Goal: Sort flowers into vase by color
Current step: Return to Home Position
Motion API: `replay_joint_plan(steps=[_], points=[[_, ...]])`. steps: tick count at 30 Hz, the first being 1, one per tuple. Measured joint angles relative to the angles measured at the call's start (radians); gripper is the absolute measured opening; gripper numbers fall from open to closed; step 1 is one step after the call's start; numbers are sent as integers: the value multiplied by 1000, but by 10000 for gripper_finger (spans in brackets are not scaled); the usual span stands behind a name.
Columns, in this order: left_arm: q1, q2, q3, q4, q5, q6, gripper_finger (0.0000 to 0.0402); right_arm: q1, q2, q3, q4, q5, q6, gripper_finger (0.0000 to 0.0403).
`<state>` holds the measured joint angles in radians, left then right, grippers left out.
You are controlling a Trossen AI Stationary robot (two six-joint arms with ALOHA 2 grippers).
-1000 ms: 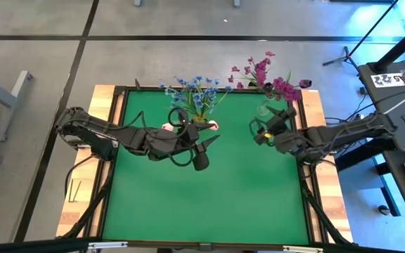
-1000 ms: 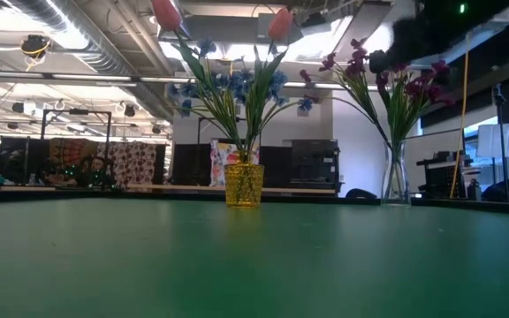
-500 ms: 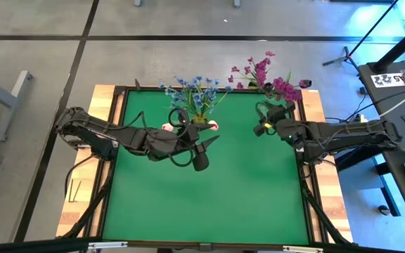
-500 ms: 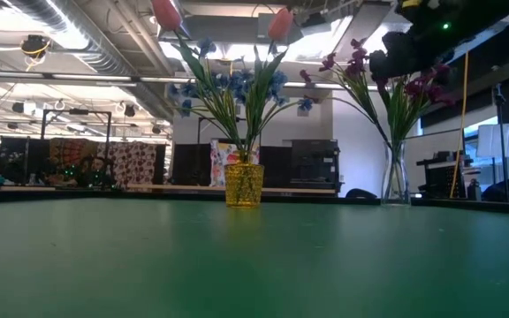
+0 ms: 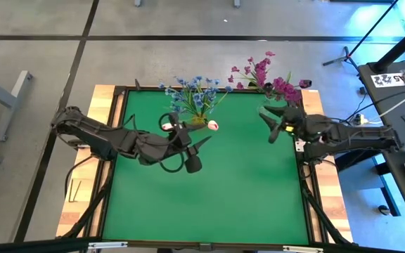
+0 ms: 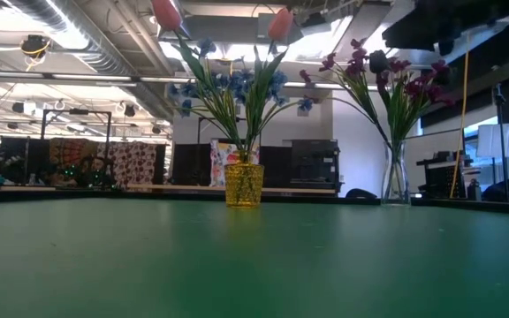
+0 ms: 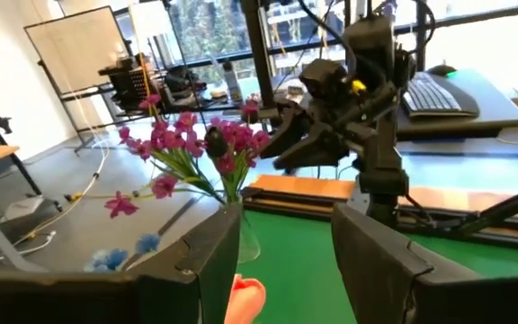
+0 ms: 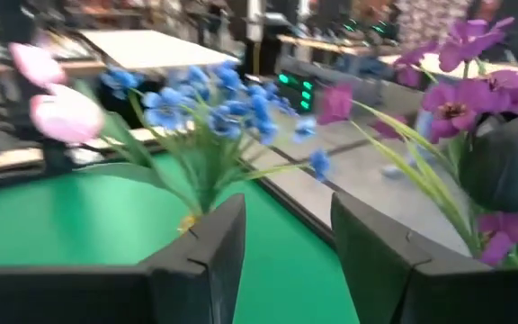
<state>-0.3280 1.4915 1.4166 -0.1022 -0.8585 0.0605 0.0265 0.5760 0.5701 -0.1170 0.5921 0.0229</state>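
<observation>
R pincer (image 5: pixel 268 125) up (L pincer (image 5: pixel 197 151) back)

The table top (image 5: pixel 209 197) was a smooth, matt green — its edge (image 5: pixel 101 102) bare pale wood. The yellow vase (image 6: pixel 244 184) looked glossy and rough-patterned; the clear vase (image 6: pixel 395 181) was smooth, like glass. The floor (image 5: pixel 48 63) was dull grey, like concrete.
</observation>
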Motion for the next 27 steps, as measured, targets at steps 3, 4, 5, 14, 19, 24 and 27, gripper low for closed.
replay_joint_plan(steps=[3, 4, 5, 14, 19, 24, 27], points=[[-8, -28, 0, -30, 20, -12, 160, 0, -86, -50, 44, -82, -8, 163], [-8, -36, 0, -35, 38, -21, 152, 0, -118, -69, 67, -114, -10, 163], [-6, -43, 0, -38, 52, -27, 143, 0, -151, -92, 98, -148, -14, 163], [13, -130, -112, -12, 69, -76, 45, -1, -309, -258, 248, -340, -32, 163], [15, -249, -238, 58, 96, -111, 4, -1, -296, -273, 245, -351, -31, 163], [15, -364, -393, 156, 139, -126, 5, -1, -290, -273, 242, -416, -35, 159], [15, -406, -505, 251, 168, -159, 2, -1, -290, -273, 223, -446, -54, 137]])
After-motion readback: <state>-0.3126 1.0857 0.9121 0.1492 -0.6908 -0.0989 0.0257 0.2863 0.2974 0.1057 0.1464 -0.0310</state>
